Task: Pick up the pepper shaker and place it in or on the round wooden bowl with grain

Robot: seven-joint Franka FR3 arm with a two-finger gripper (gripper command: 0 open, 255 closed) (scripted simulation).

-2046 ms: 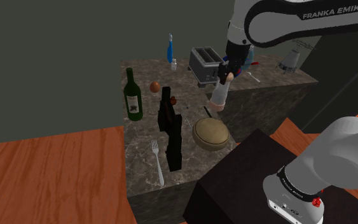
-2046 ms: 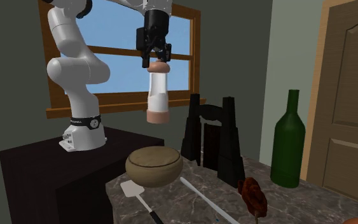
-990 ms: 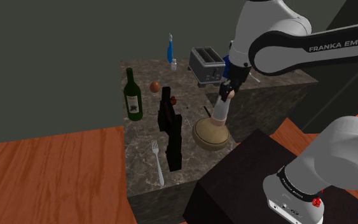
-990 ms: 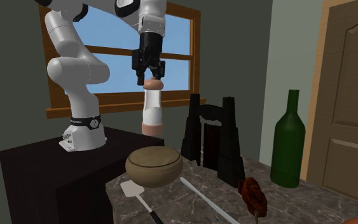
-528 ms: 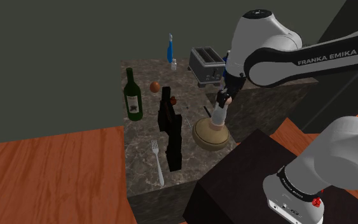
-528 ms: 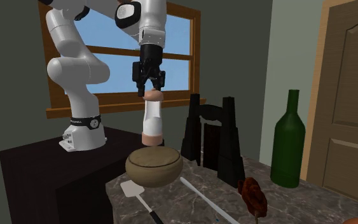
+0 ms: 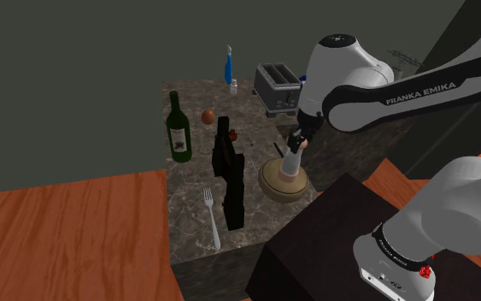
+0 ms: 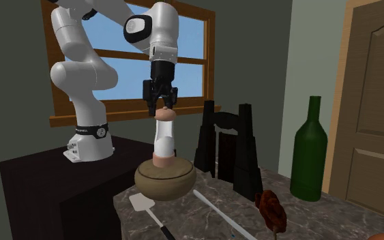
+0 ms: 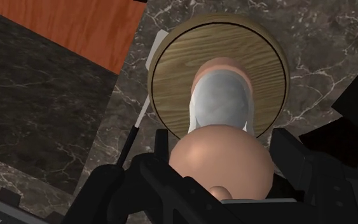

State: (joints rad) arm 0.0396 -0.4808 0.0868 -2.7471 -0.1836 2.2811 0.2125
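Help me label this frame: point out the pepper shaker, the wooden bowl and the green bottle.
pepper shaker [image 8: 163, 138]: second exterior view, white body.
wooden bowl [image 8: 165, 184]: second exterior view, outer wall.
green bottle [image 8: 309, 163]: second exterior view, lower body.

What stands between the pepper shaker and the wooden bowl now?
Nothing visible. The gripper clasps the pepper shaker upright, directly over the wooden bowl, with its base at the bowl's top.
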